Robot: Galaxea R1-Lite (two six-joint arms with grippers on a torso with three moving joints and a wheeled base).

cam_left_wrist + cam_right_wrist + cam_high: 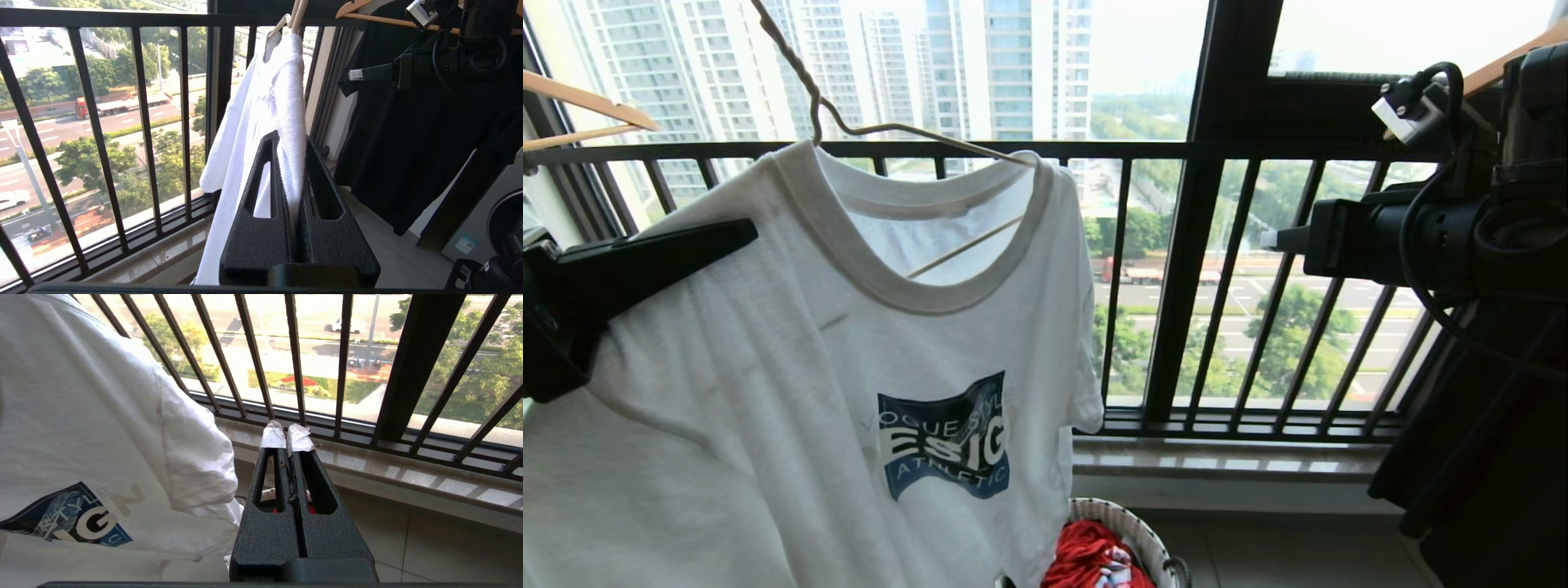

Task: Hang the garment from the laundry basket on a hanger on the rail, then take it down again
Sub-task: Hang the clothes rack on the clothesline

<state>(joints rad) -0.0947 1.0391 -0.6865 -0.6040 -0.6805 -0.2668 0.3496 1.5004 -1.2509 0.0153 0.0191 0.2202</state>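
White garment [265, 106] between left gripper [291, 143] jaws

You see the garment [792, 392] as soft matt white cloth on the thin wire hanger [882, 129]; the left gripper [289, 143] looks rough, grainy black plastic.

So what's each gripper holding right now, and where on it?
The left gripper is shut on the white T-shirt, pinching a fold at its shoulder. The right gripper is shut and holds nothing.

Right tool [287, 437] closed (empty), white T-shirt [102, 428] beside, window railing [294, 355]
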